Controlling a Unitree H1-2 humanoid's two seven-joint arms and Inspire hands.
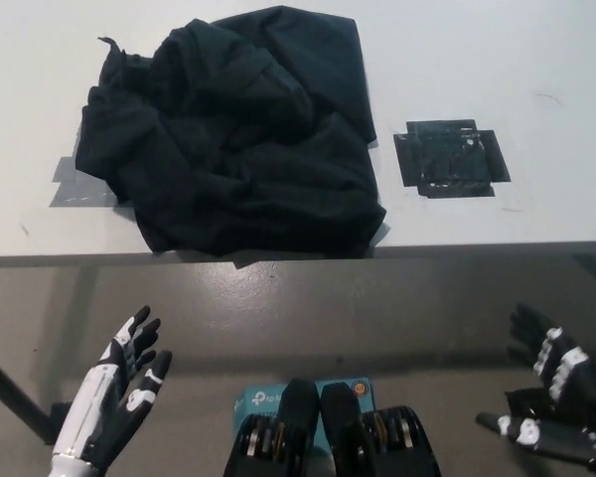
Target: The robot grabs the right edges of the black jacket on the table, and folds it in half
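The black jacket (233, 134) lies crumpled in a heap on the white table (497, 60), its near edge at the table's front edge. My white left hand (114, 402) hangs open below the table front at the lower left, holding nothing. At the lower right my black right hand (556, 393) is also open and empty, low in front of the table. Both hands are well apart from the jacket.
A patch of black tape (450, 159) is stuck to the table right of the jacket. Grey tape (79, 184) shows at the jacket's left edge. A teal box (268, 397) lies on the floor. A table leg (5, 383) slants at the far left.
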